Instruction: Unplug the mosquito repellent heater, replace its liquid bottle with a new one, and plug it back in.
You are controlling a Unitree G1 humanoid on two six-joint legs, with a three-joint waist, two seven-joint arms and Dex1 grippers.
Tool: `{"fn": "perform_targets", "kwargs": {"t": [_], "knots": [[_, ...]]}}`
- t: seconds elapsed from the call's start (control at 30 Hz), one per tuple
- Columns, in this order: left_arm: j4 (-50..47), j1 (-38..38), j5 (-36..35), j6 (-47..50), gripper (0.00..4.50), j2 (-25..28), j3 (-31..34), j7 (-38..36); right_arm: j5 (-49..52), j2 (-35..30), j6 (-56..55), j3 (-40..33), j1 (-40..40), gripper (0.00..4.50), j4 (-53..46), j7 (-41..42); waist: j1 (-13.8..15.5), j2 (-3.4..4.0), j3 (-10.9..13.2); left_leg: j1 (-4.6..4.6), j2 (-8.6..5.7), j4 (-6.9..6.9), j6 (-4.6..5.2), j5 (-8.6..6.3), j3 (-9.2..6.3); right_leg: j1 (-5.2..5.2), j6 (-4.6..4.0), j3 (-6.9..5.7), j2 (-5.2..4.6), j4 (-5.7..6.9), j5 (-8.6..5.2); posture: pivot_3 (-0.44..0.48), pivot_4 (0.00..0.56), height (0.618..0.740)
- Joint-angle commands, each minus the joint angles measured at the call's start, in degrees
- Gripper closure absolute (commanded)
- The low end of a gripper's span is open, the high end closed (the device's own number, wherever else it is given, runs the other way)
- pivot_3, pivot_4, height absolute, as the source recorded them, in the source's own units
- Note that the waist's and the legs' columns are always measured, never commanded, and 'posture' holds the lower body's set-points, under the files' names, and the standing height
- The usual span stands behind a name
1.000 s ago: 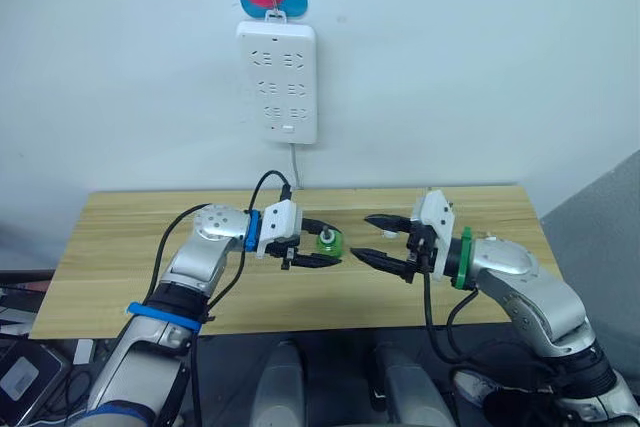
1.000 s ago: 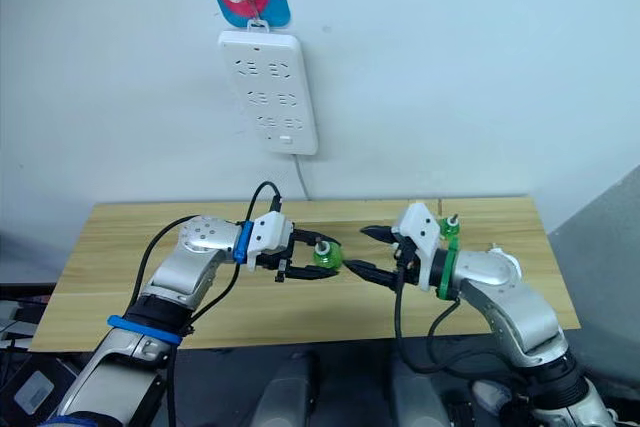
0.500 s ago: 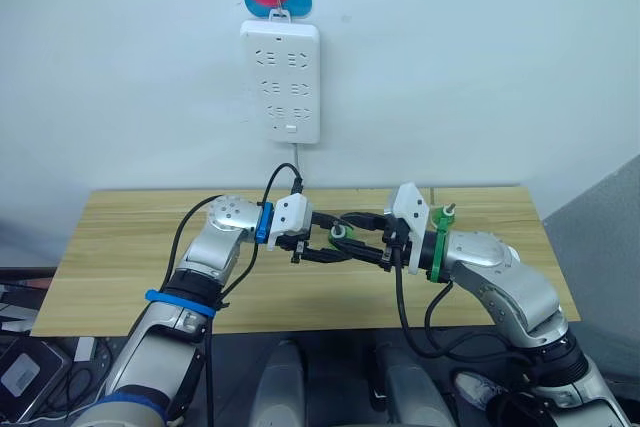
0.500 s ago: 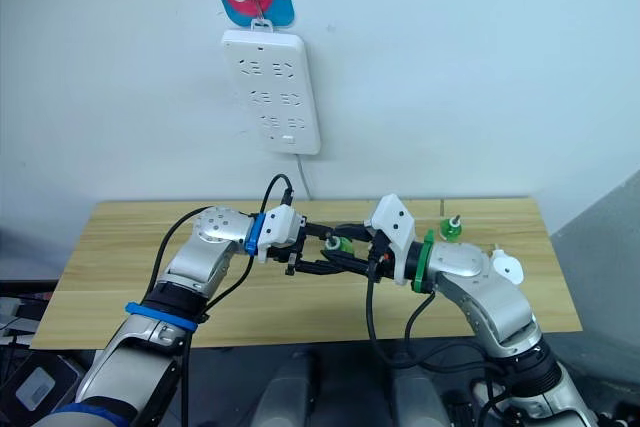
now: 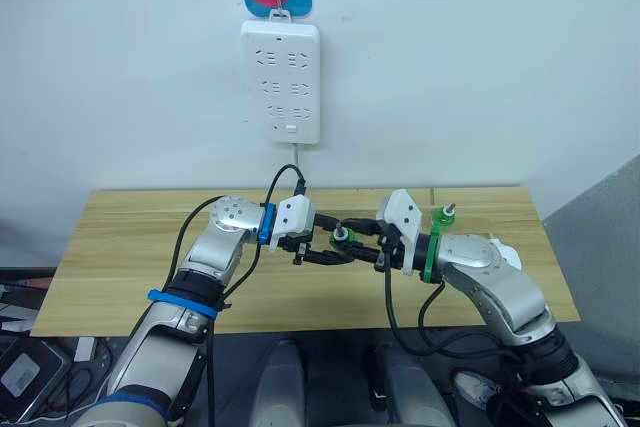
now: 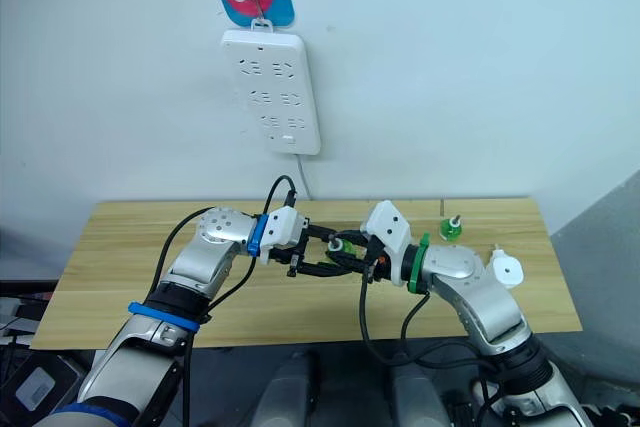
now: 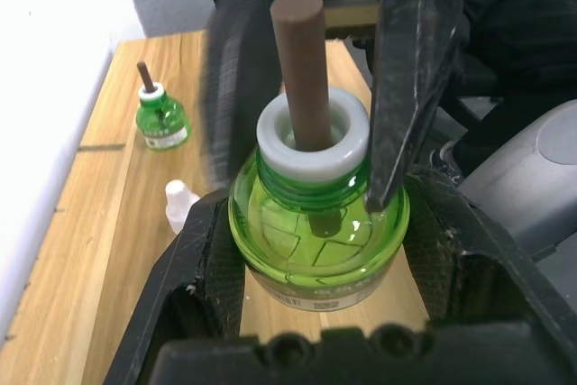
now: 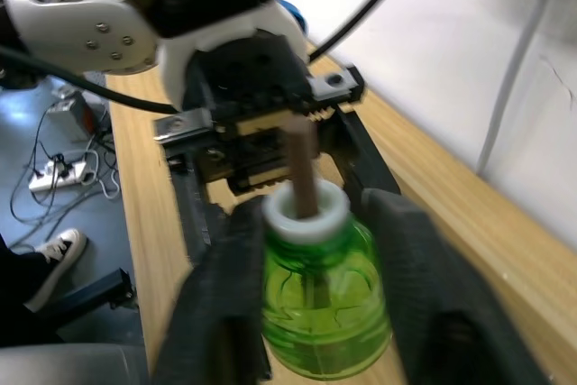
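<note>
Green liquid bottle [image 7: 315, 241] held above wooden table [image 5: 120, 237], clamped at belly by left gripper [image 5: 322, 248]. Right gripper [image 5: 362, 246] fingers set astride neck, closure cannot be told. Bottle judged light, smooth, slippery; brown wick [image 7: 300, 69] fragile, best gripped at belly.

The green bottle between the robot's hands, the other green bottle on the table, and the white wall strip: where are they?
held green bottle [image 7: 315, 250], left wrist view, on its glass belly
second green bottle [image 7: 160, 122], left wrist view, on its body
wall power strip [image 5: 281, 82], left eye view, on its face
</note>
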Motion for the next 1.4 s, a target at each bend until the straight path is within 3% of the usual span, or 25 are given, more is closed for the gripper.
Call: {"fn": "perform_targets", "kwargs": {"t": [0.03,0.17,0.27,0.3,0.47,0.67,0.97,1.4], "knots": [[-2.0,-0.3,-0.8,-0.4,2.21,-0.6,0.3,0.0,0.3,0.5,-1.8,-0.8,-0.2,3.63,-0.8,0.5,0.0,0.00,0.0,0.00,0.00,0.00,0.00,0.00,0.00,0.00,0.00,0.00,0.00,0.00,0.00,0.182,0.220,0.740],[-2.4,0.1,-1.1,-0.1,2.21,-1.6,0.6,1.8,1.5,1.6,-2.3,-3.0,1.0,3.63,-1.5,-0.8,0.0,0.00,0.0,0.00,0.00,0.01,0.00,0.00,0.00,0.00,0.00,0.00,0.00,0.01,0.00,0.187,0.222,0.740],[-4.6,0.4,-3.2,3.2,2.21,-3.4,2.4,5.1,9.0,6.0,4.2,-10.5,2.0,3.63,-3.7,-6.2,0.1,0.00,0.0,0.00,0.00,0.02,0.00,0.00,-0.02,0.01,-0.02,-0.01,0.00,0.02,0.01,0.188,0.222,0.740],[-5.7,0.6,-3.9,4.7,1.48,-4.1,3.2,6.5,12.1,7.5,7.1,-13.7,2.1,3.63,-4.4,-8.3,0.0,0.00,0.0,-0.01,0.00,0.02,0.00,0.00,-0.03,0.01,-0.08,-0.02,0.00,0.03,0.05,0.179,0.227,0.740],[-13.4,3.9,-5.9,7.3,0.04,-7.8,5.5,14.3,30.0,14.2,19.1,-30.2,1.8,3.63,-5.9,-22.8,0.0,0.00,0.0,0.00,0.00,0.07,-0.01,0.01,-0.05,0.06,-0.22,-0.01,-0.05,0.06,0.14,0.169,0.225,0.740],[-19.1,6.0,-4.8,4.2,0.00,-15.5,6.5,26.3,63.3,17.1,23.0,-42.4,0.1,3.63,-3.4,-44.9,0.0,0.00,0.0,-0.01,-0.06,0.10,-0.01,0.01,-0.04,0.08,-0.21,0.00,-0.08,0.07,0.17,0.157,0.222,0.740],[-17.7,6.7,-1.7,-1.5,0.00,-22.2,4.1,34.9,82.0,11.6,19.5,-39.6,1.4,3.63,-4.1,-57.4,-0.3,0.05,0.0,0.01,-0.04,0.11,0.01,0.00,0.01,0.08,-0.01,0.08,-0.01,0.04,0.10,0.157,0.224,0.740],[-14.5,4.5,-1.8,-4.5,0.00,-23.3,3.4,35.8,87.7,5.4,14.2,-34.2,3.5,3.63,-5.6,-59.2,-0.2,0.06,0.0,-0.01,-0.05,0.11,0.01,0.01,0.02,0.08,0.06,0.10,-0.01,0.02,0.06,0.147,0.222,0.740]]}}
